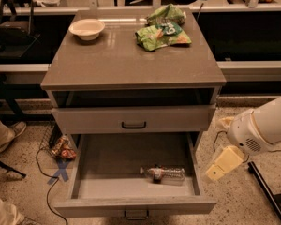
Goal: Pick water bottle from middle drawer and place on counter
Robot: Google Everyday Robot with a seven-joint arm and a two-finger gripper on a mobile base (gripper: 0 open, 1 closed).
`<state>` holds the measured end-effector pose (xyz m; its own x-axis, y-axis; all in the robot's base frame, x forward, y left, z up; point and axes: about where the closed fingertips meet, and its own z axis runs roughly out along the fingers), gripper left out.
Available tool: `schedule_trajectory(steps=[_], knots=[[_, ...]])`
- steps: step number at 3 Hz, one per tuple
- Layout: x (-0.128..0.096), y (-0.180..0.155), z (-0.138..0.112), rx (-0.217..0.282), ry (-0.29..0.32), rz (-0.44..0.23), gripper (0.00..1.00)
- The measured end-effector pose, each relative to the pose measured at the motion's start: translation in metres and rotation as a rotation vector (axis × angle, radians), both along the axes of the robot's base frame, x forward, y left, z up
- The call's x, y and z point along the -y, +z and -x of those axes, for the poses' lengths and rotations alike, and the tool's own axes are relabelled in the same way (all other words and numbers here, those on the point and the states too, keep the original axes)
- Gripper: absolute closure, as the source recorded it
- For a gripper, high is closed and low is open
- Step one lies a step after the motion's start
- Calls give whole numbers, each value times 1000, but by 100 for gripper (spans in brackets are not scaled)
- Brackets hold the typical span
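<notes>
The water bottle (163, 174) lies on its side in the open middle drawer (93, 189), near the drawer's right front, cap pointing left. The drawer is pulled out, with a greyish bar handle (136, 215) on its front. The counter (126, 60) is the grey-brown top slab of the cabinet. My arm comes in from the right; the gripper (223, 165) hangs beside the drawer's right wall, outside it and to the right of the bottle.
A white bowl (86, 28) stands at the counter's back left. Green snack bags (163, 28) lie at its back right. A closed drawer front with a black handle (133, 125) sits above the open drawer. Cables and clutter (60, 150) lie on the floor at left.
</notes>
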<state>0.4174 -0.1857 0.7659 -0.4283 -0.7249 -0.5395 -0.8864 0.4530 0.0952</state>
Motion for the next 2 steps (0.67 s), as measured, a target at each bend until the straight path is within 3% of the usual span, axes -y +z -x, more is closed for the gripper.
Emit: schedule_trajectory(steps=[1,2], knots=[[-9,-16,-5,11,8,32,0],[-25,-69,-16,11,19,95,0]])
